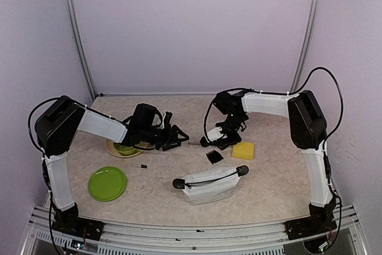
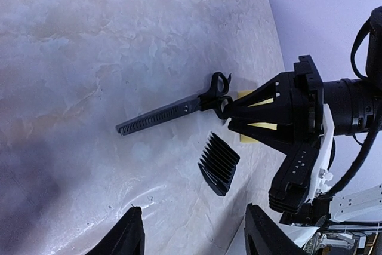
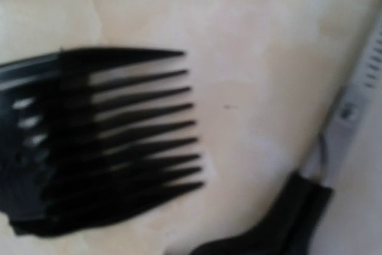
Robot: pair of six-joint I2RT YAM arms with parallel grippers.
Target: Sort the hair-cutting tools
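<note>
Marbled beige desk (image 1: 280, 183). Lying on it:
- 1 green plate (image 1: 107, 183), front left
- 1 tan dish (image 1: 113, 149) holding a green bowl (image 1: 124, 147)
- 1 white zip pouch (image 1: 210, 184), front centre
- 1 yellow sponge (image 1: 243, 150)
- 1 black comb guard (image 2: 218, 163) near the sponge
- 1 toothed scissors (image 2: 164, 116)
- 1 small black pin (image 1: 140, 166)

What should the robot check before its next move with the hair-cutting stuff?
1. Left gripper open with nothing in it: ok.
2. Right gripper at the handle end of the scissors: ok.
3. Right gripper really holding the scissors: cannot tell, the tips are hard to make out.
4. Comb guard lying apart from the scissors: ok.
5. Pin out from under both arms: ok.
</note>
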